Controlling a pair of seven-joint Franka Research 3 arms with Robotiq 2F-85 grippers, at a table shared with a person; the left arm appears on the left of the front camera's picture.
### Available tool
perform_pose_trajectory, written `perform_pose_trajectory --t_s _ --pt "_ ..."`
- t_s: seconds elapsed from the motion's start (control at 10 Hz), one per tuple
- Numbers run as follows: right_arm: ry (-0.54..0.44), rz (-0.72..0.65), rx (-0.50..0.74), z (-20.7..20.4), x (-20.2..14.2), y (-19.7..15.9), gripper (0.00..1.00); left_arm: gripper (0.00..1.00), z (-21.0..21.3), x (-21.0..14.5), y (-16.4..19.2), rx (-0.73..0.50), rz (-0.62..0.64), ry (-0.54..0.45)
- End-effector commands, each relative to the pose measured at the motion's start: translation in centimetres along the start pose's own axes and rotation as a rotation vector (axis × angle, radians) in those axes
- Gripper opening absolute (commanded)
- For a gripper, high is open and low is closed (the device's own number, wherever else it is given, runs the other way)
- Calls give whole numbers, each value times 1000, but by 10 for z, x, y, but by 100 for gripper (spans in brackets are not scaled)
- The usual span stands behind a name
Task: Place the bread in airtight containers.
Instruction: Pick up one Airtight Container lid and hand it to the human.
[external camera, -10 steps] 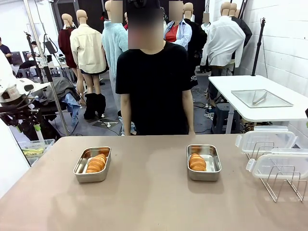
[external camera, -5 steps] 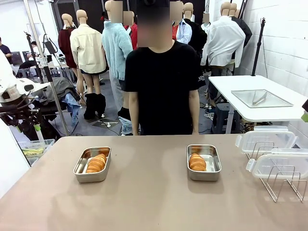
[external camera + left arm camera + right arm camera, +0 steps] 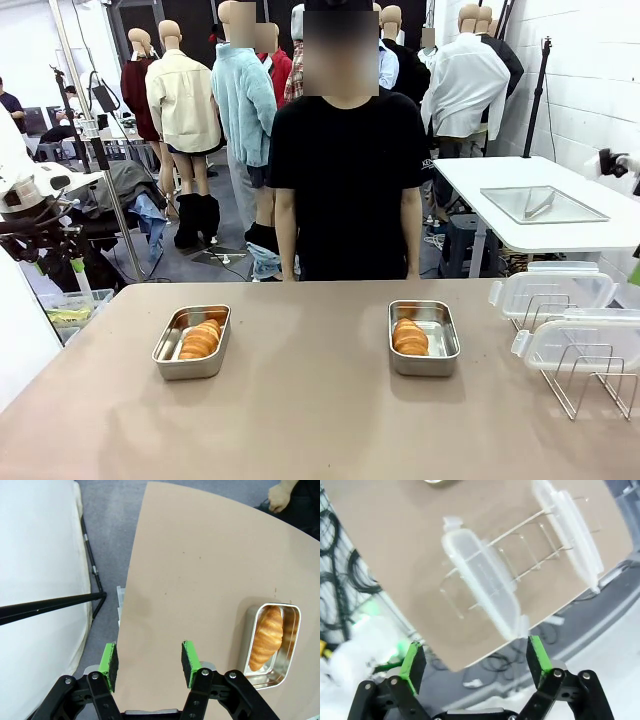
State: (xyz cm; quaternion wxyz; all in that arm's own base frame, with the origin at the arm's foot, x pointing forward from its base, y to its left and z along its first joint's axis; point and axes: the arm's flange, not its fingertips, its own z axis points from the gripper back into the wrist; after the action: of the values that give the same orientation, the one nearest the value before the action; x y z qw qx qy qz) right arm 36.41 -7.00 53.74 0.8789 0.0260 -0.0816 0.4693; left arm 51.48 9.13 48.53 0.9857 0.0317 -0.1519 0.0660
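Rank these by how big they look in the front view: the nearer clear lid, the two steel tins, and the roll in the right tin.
1. the nearer clear lid, even though it is cut off at the picture's edge.
2. the left tin and the right tin: they look alike, so no ranking.
3. the roll, smallest.

Motion blur smeared the two clear lids and the wire rack beneath the right wrist camera. Across the tabletop, the person's hand was cropped by the left wrist view's top edge.
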Motion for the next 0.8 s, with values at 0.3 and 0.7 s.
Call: perform_pose_trajectory --t_s 0.3,0.7 --pt "119 550 434 -30 10 11 100 67 1 0 -1 20 15 -3" --pt "194 661 420 -48 25 12 100 67 1 0 -1 20 15 -3"
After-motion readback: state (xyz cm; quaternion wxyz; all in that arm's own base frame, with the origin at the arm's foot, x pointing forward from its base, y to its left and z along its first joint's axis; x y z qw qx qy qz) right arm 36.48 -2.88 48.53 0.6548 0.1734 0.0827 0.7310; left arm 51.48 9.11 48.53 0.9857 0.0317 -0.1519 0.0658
